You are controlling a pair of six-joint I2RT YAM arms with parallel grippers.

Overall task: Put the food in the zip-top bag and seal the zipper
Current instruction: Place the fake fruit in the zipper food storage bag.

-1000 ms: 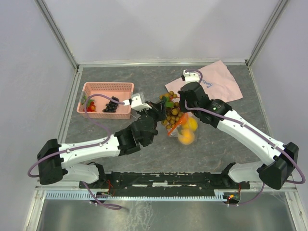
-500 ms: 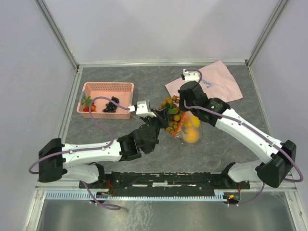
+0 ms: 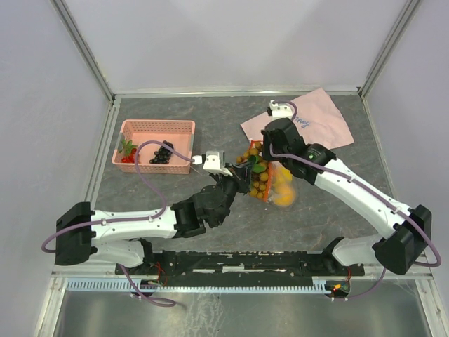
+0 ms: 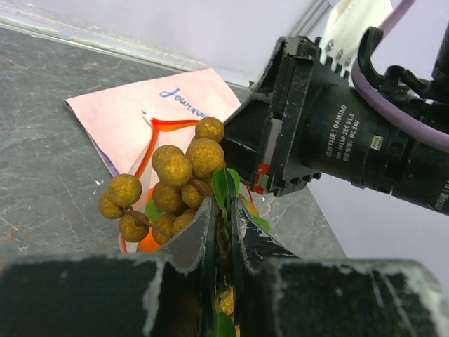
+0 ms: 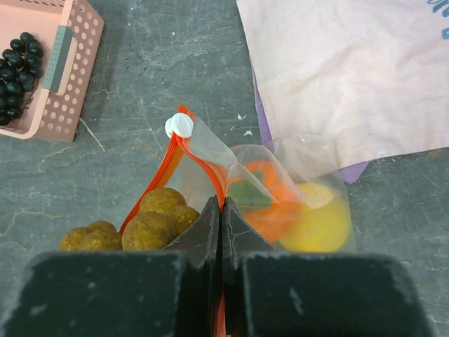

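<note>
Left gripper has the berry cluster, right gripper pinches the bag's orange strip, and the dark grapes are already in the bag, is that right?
Not quite. The dark grapes are not in the bag; the top view shows them in the pink basket. The left gripper does hold the berry cluster, and the right gripper pinches the orange strip.

Light was bright, even, from overhead; shadows on the bench (image 3: 210,119) were soft. Top view smeared the orange (image 3: 284,197). Wrist views had near jaws out of focus.
</note>
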